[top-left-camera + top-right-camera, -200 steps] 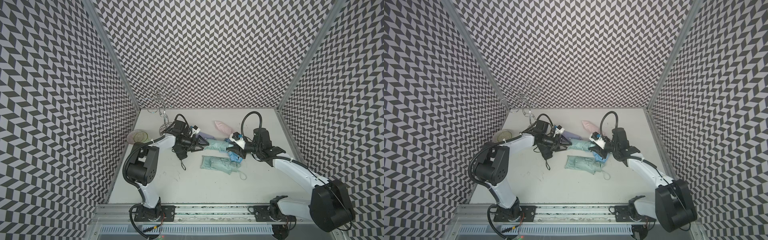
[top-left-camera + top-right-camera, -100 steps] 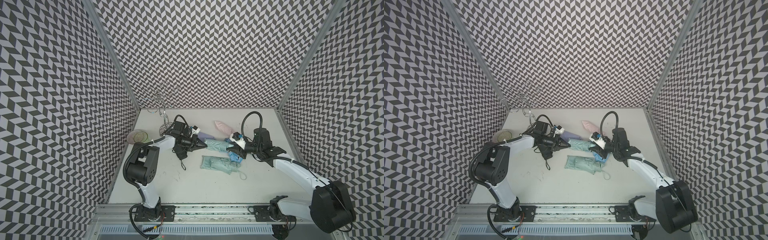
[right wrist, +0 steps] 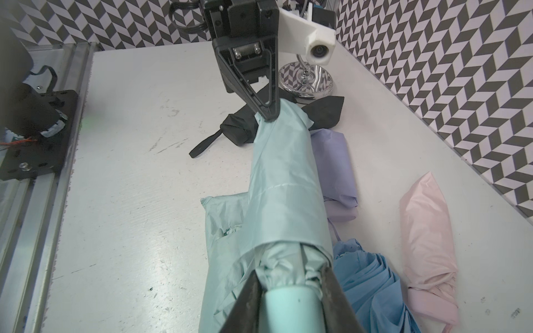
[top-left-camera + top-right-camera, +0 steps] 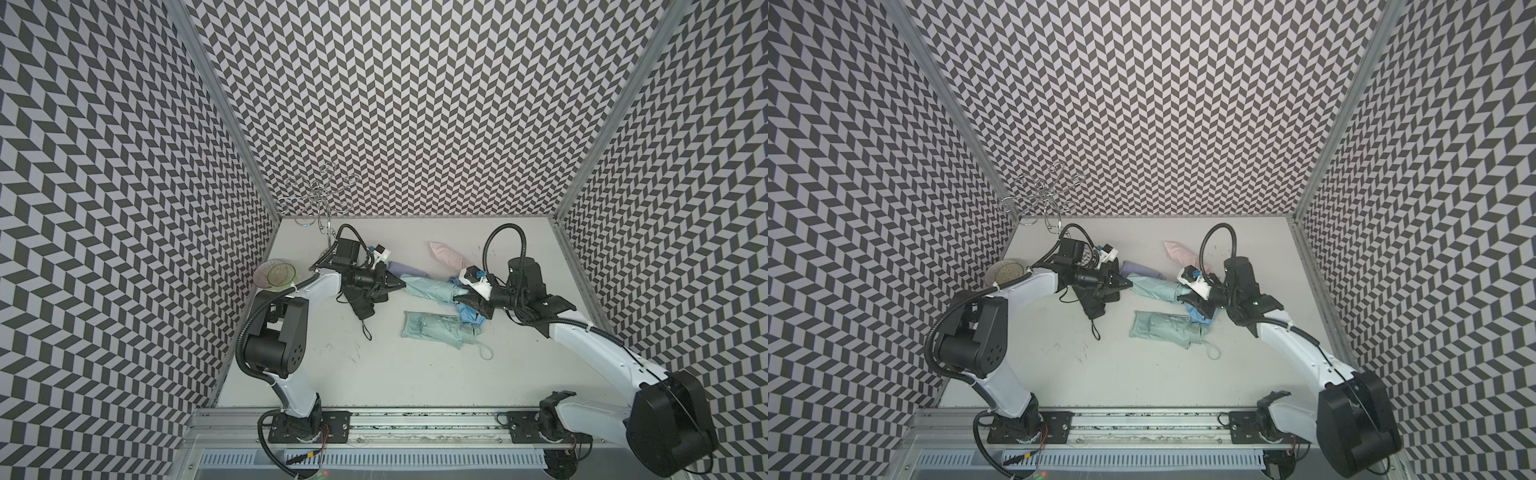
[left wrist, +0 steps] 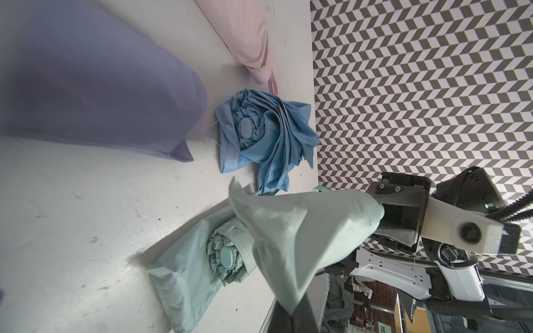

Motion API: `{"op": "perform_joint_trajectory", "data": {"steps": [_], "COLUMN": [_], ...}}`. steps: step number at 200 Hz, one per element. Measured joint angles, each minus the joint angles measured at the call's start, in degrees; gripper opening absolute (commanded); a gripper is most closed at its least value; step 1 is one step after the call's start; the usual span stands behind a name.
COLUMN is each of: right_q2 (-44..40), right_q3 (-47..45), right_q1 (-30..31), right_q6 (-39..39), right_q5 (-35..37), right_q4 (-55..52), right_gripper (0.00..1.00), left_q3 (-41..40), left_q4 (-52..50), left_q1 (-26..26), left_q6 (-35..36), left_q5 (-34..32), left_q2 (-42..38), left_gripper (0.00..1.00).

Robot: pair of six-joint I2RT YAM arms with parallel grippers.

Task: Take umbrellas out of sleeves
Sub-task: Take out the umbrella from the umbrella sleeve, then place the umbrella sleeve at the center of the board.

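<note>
Pinching the closed tip of the smooth mint green fabric sleeve (image 3: 284, 184), the left gripper (image 3: 268, 114) had its jaws pressed together on the cloth, above the black folded umbrella (image 3: 236, 129). The sleeve spanned the gap between both arms, near the middle of the white table (image 3: 138, 95). At its open mouth the right gripper (image 3: 291, 294) clamped the handle of the mint green pleated umbrella (image 3: 288, 268). By my judgement, the arms should draw straight apart along the sleeve's line, with the tip pinch catching cloth only.
</note>
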Motion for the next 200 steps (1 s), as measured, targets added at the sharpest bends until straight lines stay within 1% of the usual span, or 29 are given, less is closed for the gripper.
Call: {"op": "perform_joint_trajectory", "data": {"steps": [38, 64, 99, 117, 132, 154, 177, 200], "right_q2": [-0.15, -0.15, -0.90, -2.51, -4.28, -6.29, -6.73, -6.56], "right_q3": [-0.31, -0.31, -0.28, -0.24, 0.11, 1.55, 3.41, 4.90], "right_q1": [0.00, 0.00, -0.83, -2.34, -4.02, -6.60, -8.98, -11.39], "right_q6": [0.02, -0.02, 0.83, 1.97, 3.02, 4.90, 7.82, 11.69], "right_q5": [1.46, 3.41, 8.76, 11.41, 13.38, 15.02, 15.65, 16.59], "right_q4": [-0.46, -2.21, -5.51, -6.60, -7.10, -7.06, -4.72, -1.77], "right_gripper": [0.00, 0.00, 0.00, 0.00, 0.00, 0.00, 0.00, 0.00], "left_q3": [0.00, -0.09, -0.13, -0.11, -0.09, 1.64, 6.40, 13.22], "left_q4": [-0.92, -1.97, -2.29, -2.23, -2.32, -2.56, -0.90, 2.62], "left_q1": [1.95, 3.98, 8.33, 8.85, 7.89, 5.05, 1.27, -3.15], "left_q6": [0.61, 0.70, 0.66, 0.68, 0.68, 0.61, -0.55, -2.80], "left_q5": [-2.51, -5.81, -9.79, -10.34, -10.49, -10.78, -10.71, -10.91], "left_q2": [-0.63, -2.01, -6.14, -6.80, -6.67, -5.60, -2.86, 2.47], "left_gripper": [0.00, 0.00, 0.00, 0.00, 0.00, 0.00, 0.00, 0.00]}}
